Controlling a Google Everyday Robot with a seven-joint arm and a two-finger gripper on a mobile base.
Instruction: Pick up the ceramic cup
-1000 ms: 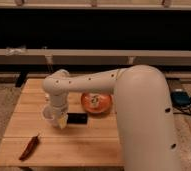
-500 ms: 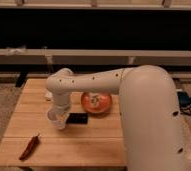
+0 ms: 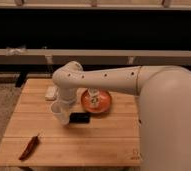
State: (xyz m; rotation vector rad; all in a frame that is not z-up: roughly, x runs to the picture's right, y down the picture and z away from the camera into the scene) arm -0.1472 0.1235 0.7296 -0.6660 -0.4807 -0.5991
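Observation:
The ceramic cup (image 3: 59, 112) is small, plain and white, and sits tilted at the end of my arm over the left middle of the wooden table (image 3: 104, 145). My gripper (image 3: 62, 106) comes down from the white wrist right onto the cup and is closed on it. The cup's base is just above or at the table surface; I cannot tell which. The fingers are mostly hidden by the wrist and the cup.
An orange round dish (image 3: 101, 104) with a small white bottle-like object (image 3: 94, 95) stands right of the cup. A flat black object (image 3: 80, 118) lies beside the cup. A red chili (image 3: 30, 146) lies front left. A small white item (image 3: 51, 92) lies behind.
The wrist and cup have shifted slightly up and to the right together, and the cup now looks more tilted. The black object has shifted slightly right; the other objects have not moved.

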